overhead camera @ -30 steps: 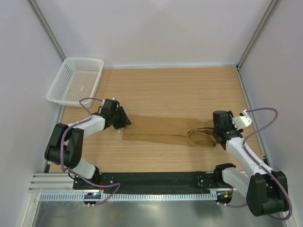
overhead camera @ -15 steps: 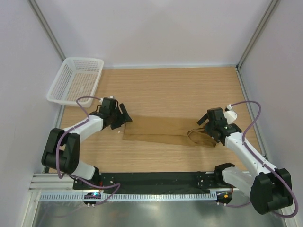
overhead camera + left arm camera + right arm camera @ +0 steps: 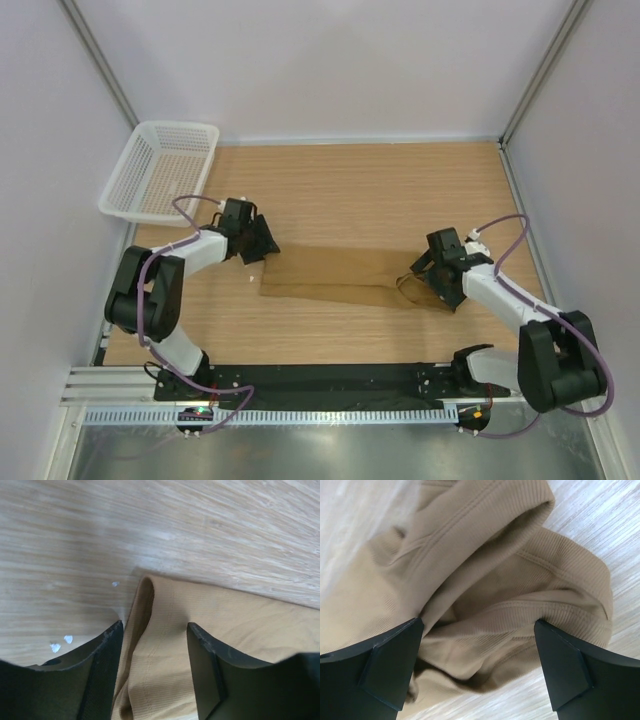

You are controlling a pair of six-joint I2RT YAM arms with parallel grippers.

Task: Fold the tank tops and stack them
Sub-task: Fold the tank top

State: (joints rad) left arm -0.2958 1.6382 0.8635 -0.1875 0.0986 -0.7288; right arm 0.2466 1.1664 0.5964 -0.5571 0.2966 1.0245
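One tan-brown tank top [image 3: 340,275] lies on the wooden table [image 3: 380,190] as a long flat band, hem end at the left, bunched straps at the right. My left gripper [image 3: 262,246] is at the hem end. In the left wrist view it [image 3: 152,630] is open, its fingers straddling the hem corner of the cloth [image 3: 240,630]. My right gripper [image 3: 432,279] is at the strap end. In the right wrist view it [image 3: 479,625] is wide open over the rumpled straps [image 3: 485,580], which lie between its fingers.
A white plastic mesh basket [image 3: 160,170] stands at the back left, partly off the table's corner. Grey walls close in the table on three sides. A black rail [image 3: 320,380] with the arm bases runs along the near edge.
My right gripper has moved left and lower onto the strap end, turning as it went. My left gripper has shifted slightly right to the hem corner. The tank top has not moved.
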